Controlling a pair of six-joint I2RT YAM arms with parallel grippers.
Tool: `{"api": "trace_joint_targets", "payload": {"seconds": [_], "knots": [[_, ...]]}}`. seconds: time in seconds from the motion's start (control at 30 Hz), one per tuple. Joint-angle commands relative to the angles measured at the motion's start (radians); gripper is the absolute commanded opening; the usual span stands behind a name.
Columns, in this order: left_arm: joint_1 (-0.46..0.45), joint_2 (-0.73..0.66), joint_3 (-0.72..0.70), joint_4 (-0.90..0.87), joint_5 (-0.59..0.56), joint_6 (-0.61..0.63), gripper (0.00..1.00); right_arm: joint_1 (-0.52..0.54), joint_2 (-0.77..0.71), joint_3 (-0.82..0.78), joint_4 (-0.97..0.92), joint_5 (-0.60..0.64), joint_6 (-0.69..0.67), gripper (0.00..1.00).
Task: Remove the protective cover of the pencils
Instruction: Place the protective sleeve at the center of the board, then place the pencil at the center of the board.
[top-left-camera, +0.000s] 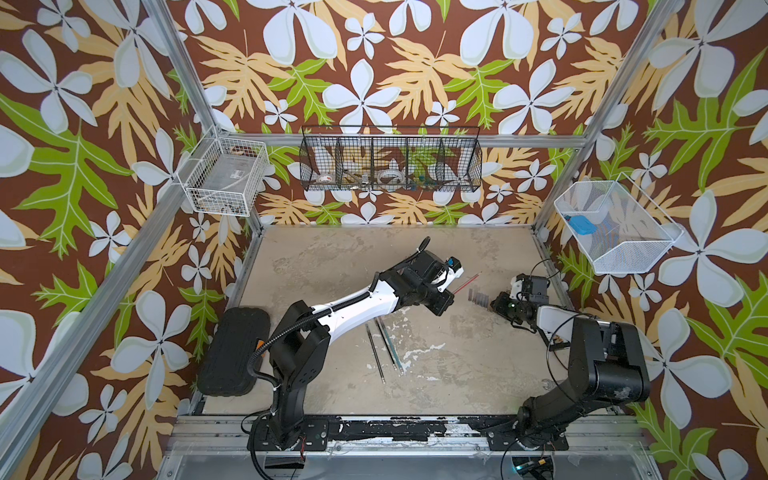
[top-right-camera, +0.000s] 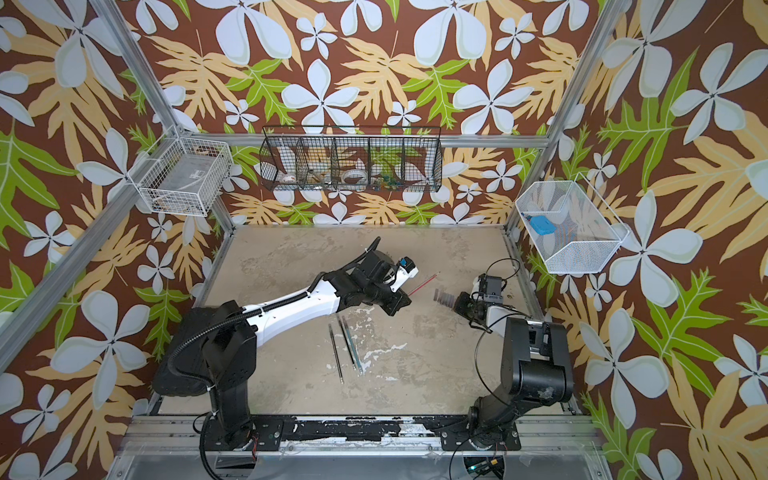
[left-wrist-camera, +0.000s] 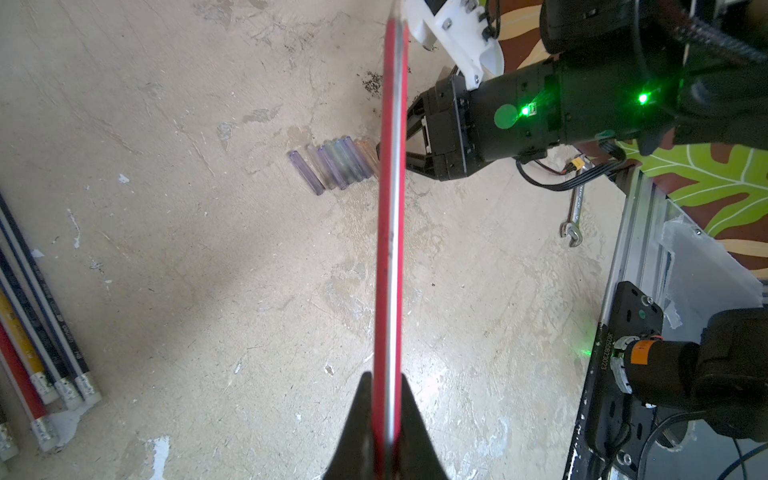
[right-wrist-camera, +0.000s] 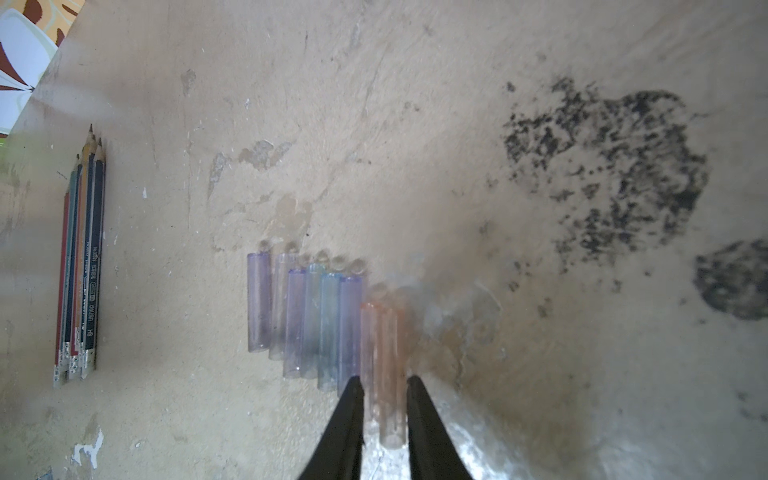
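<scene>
My left gripper (left-wrist-camera: 384, 378) is shut on a red pencil (left-wrist-camera: 390, 208), which sticks out over the table toward the right arm; both top views show it (top-left-camera: 467, 283) (top-right-camera: 424, 284). A row of short translucent caps, the protective cover (right-wrist-camera: 307, 320) (top-left-camera: 478, 296), lies on the table. At the row's near end my right gripper (right-wrist-camera: 383, 380) is low, its jaws a little apart on either side of an orange-tinted cap (right-wrist-camera: 390, 374) that rests on the table. Several bare pencils (top-left-camera: 384, 345) (right-wrist-camera: 81, 270) lie together mid-table.
A black case (top-left-camera: 235, 349) sits at the table's left edge. A wrench (left-wrist-camera: 573, 216) lies near the right arm's base by the metal frame rail (left-wrist-camera: 636, 249). Wire baskets hang on the walls: black (top-left-camera: 390, 160) and two white ones (top-left-camera: 224, 176) (top-left-camera: 615, 228).
</scene>
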Motion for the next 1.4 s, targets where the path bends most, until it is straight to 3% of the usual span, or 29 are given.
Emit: {"api": "trace_joint_targets", "payload": {"seconds": [0.0, 0.1, 0.3, 0.57, 0.77, 0.87, 1.3, 1.37], "knots": [[0.002, 0.005, 0.007, -0.009, -0.025, -0.002, 0.0, 0.0, -0.004, 0.002, 0.012, -0.01, -0.001, 0.22], [0.052, 0.006, -0.003, 0.011, -0.01, -0.033, 0.0, 0.0, -0.024, -0.003, 0.017, -0.009, -0.001, 0.22], [0.249, 0.038, -0.018, 0.065, 0.071, -0.127, 0.0, 0.0, -0.112, -0.043, 0.06, -0.009, 0.013, 0.21], [0.43, 0.201, 0.055, 0.035, 0.06, -0.172, 0.0, 0.0, -0.337, -0.11, 0.086, 0.067, 0.018, 0.19], [0.452, 0.3, 0.136, -0.025, 0.022, -0.149, 0.01, 0.0, -0.39, -0.118, 0.072, 0.099, 0.009, 0.18], [0.451, 0.322, 0.14, -0.027, 0.031, -0.149, 0.13, 0.0, -0.383, -0.117, 0.074, 0.088, 0.008, 0.18], [0.451, 0.351, 0.156, -0.035, 0.032, -0.148, 0.14, 0.0, -0.381, -0.124, 0.09, 0.054, 0.016, 0.18], [0.451, 0.356, 0.159, -0.036, 0.04, -0.151, 0.18, -0.001, -0.381, -0.126, 0.09, 0.051, 0.017, 0.17]]}}
